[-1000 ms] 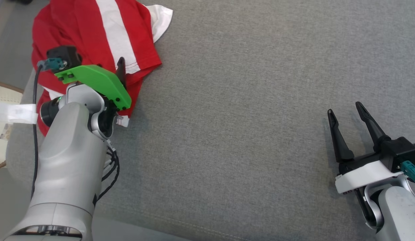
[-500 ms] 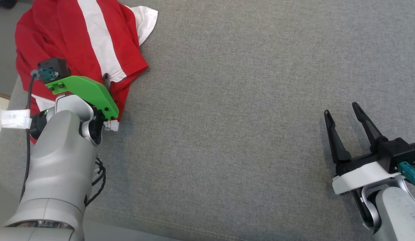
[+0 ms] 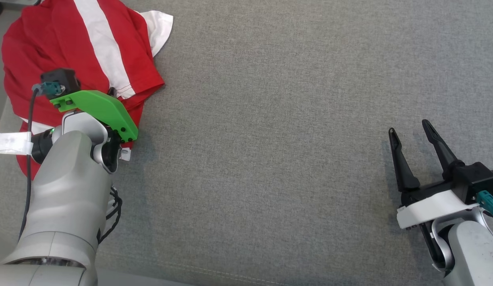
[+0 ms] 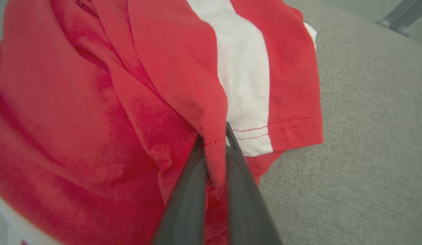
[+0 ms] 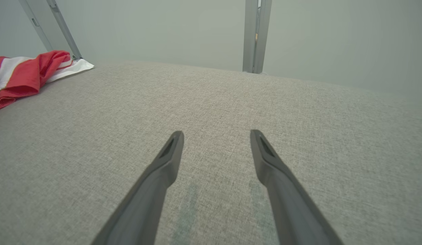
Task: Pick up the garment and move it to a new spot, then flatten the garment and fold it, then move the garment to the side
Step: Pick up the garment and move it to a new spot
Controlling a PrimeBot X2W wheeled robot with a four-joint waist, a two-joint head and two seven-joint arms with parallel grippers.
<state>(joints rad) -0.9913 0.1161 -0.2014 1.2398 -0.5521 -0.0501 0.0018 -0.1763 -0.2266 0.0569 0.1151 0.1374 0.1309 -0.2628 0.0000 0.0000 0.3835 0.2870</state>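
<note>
Left arm: the silver forearm rises from the lower left of the head view, wrist bent so the left hand [image 4: 215,144] points forward and down into the garment [image 3: 71,51]. A green plastic cover plate [image 3: 101,109] sits on top of the wrist, with a teal connector [image 3: 51,88] and a black cable [image 3: 29,167] on its outer side. The left hand is clamped: at bottom centre of its wrist view both dark fingers pinch a raised fold of red cloth right at the stitched hem.

Garment: soft red knit with a wide white stripe [image 4: 243,68] and double-row stitching along the hem. It lies crumpled in loose folds at the upper left of the head view, on the grey fabric surface [image 3: 270,139]. A white edge pokes out at its upper right. Hard to tell from the wrist view whether the pinched fold is clear of the surface.

Right arm: lower right of the head view, forearm low. The right hand [image 3: 409,127] points up-frame, tilted slightly left, fingers spread and holding nothing, over bare surface and well apart from the garment. White cover [image 3: 429,208] on the wrist. The fingers are long, tapered, matte dark, with slotted tips.

Surface: fine grey woven upholstery, with a seam line along the bottom of the head view. In the right wrist view a metal post [image 5: 255,34] stands at its far edge.
</note>
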